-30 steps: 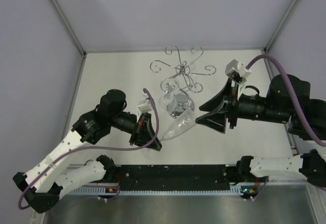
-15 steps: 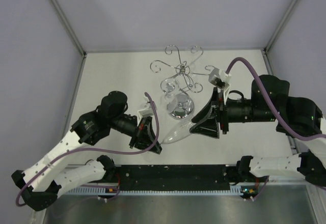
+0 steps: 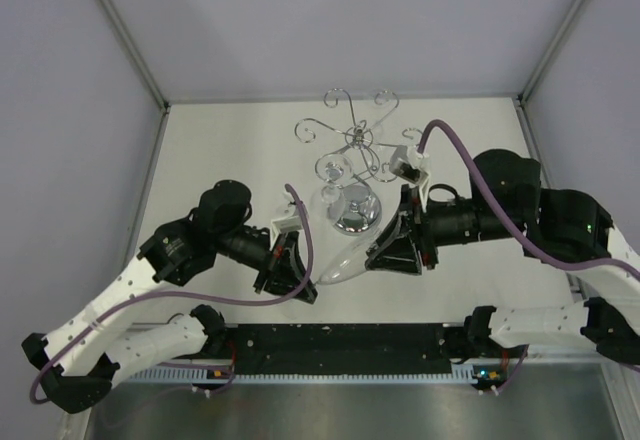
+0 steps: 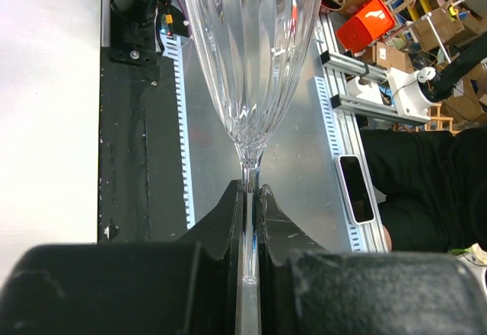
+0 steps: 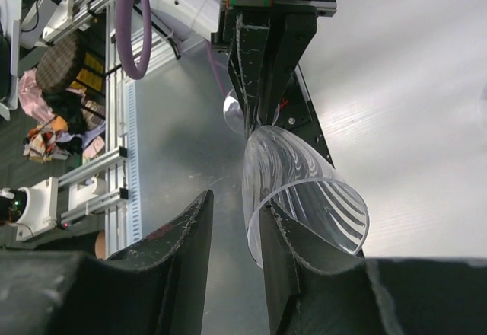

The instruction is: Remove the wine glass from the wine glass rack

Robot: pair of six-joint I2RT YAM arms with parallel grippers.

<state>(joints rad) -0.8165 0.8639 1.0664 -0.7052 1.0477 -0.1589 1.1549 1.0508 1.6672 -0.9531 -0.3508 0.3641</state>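
A clear stemmed wine glass (image 3: 347,262) with a ribbed bowl lies nearly level above the table, near the front of the chrome wine glass rack (image 3: 357,141) and its mirrored domed base (image 3: 355,210). My left gripper (image 3: 300,273) is shut on the stem (image 4: 249,198), with the bowl (image 4: 251,38) pointing away from it. My right gripper (image 3: 372,255) is open at the bowl's mouth. One of its fingers (image 5: 280,232) is inside the rim (image 5: 335,198) and the other (image 5: 194,224) is outside. A second clear round shape (image 3: 333,169) hangs on a rack arm.
A black strip (image 3: 340,345) runs along the near table edge between the arm bases. Grey walls with metal posts (image 3: 125,35) close in the back and sides. Lab clutter and an orange box (image 4: 367,21) lie beyond the table.
My right gripper has moved left to the glass, and one of its fingers is now inside the rim. My left gripper has kept hold of the stem, almost still.
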